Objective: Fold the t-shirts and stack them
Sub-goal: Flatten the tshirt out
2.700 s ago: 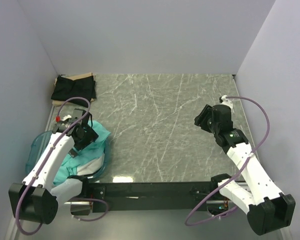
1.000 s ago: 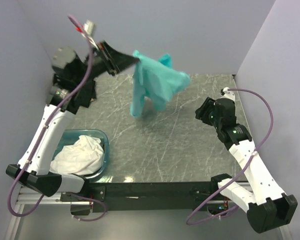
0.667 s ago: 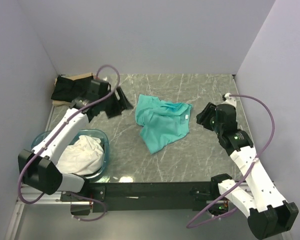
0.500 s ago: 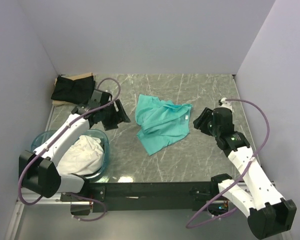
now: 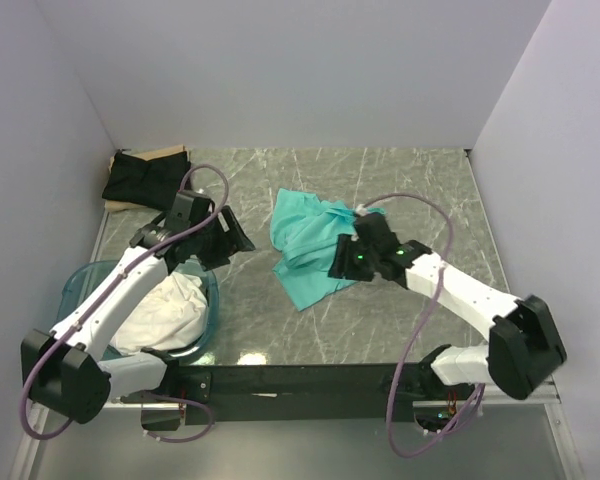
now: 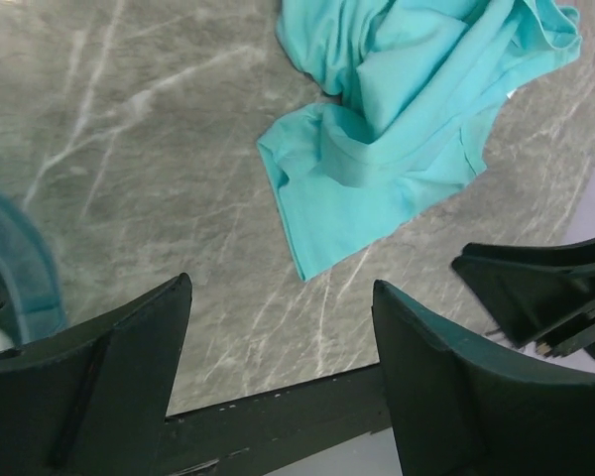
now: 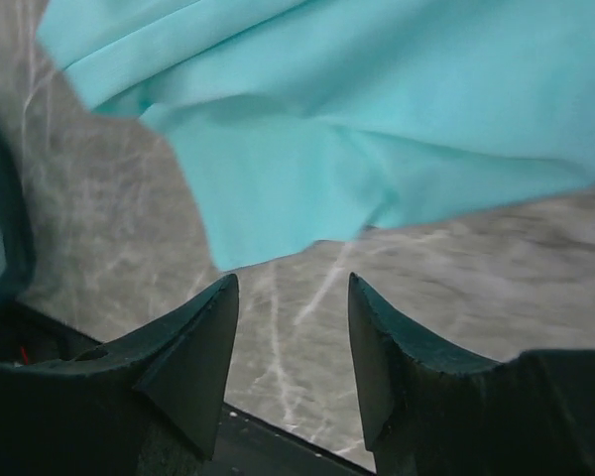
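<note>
Grey marble table (image 5: 280,330): the mint-teal t-shirt (image 5: 305,240) lies crumpled at centre, unfolded. The right gripper (image 7: 293,288), fingers apart, hovers over its 4 o'clock edge, likely to grasp it. The left gripper (image 6: 283,297), apart and empty, hangs at 9 o'clock.

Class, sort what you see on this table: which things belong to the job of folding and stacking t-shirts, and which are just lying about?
Belong to the job:
mint-teal t-shirt, crumpled mid-table
black t-shirt, far left corner
tan t-shirt, folded under the black t-shirt
white t-shirts, heaped in the tub

Just lying about:
blue plastic tub
</note>
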Action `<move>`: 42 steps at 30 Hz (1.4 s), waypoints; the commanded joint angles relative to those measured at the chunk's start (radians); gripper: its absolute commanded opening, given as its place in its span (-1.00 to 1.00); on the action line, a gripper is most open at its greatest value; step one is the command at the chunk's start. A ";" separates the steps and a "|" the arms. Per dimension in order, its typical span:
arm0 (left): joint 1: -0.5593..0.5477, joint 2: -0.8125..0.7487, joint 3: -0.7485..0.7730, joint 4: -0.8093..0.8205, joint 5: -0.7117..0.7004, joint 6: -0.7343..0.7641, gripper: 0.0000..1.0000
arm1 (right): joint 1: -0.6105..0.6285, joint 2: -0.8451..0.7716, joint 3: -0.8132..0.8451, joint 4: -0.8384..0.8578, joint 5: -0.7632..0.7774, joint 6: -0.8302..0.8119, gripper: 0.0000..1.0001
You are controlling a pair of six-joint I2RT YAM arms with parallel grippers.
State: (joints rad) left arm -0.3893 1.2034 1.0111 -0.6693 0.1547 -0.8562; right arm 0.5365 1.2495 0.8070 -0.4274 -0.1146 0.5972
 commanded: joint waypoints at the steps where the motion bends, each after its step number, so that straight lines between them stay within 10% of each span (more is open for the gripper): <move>1: 0.000 -0.062 0.009 -0.056 -0.086 0.000 0.59 | 0.112 0.073 0.092 0.041 0.009 0.004 0.10; 16: 0.004 -0.016 0.026 -0.124 -0.135 0.016 0.60 | 0.404 0.359 0.215 -0.007 0.078 0.003 0.09; 34: 0.020 -0.011 0.067 -0.200 -0.182 0.094 0.61 | 0.421 0.511 0.267 -0.022 0.199 0.012 0.04; 42: 0.033 0.028 0.101 -0.181 -0.168 0.137 0.60 | 0.416 0.521 0.296 -0.088 0.262 0.018 -0.91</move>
State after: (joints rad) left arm -0.3630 1.2221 1.0500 -0.8600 -0.0055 -0.7624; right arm 0.9558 1.7767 1.0809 -0.4671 0.0795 0.6041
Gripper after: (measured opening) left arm 0.801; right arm 0.105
